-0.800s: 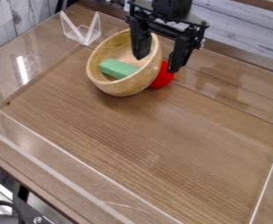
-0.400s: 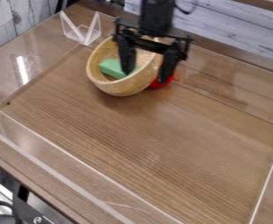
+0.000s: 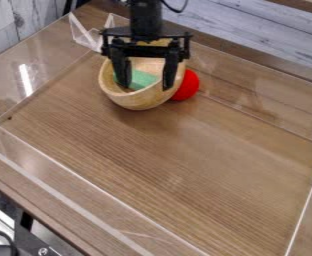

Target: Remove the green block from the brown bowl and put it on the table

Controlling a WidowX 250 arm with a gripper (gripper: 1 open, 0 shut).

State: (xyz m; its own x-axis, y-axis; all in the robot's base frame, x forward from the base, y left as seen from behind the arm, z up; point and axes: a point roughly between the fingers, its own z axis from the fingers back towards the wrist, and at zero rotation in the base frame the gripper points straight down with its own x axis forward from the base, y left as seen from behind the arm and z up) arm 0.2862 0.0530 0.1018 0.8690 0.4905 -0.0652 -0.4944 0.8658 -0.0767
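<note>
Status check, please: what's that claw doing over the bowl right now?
Gripper open, down over brown bowl. Green block inside, ungrasped. Red object beside bowl.

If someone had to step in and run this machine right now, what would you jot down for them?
Gripper: open, jaws spread wide, pointing down over the bowl, holding nothing.
Flat bright green rectangular block: lying inside the round light tan wooden bowl, between the fingers.
Rounded red object: right beside the bowl, on the brown wood-grain table.
Done: the gripper is positioned at the block.
Left: close on the block, lift it out, set it on the table.
</note>
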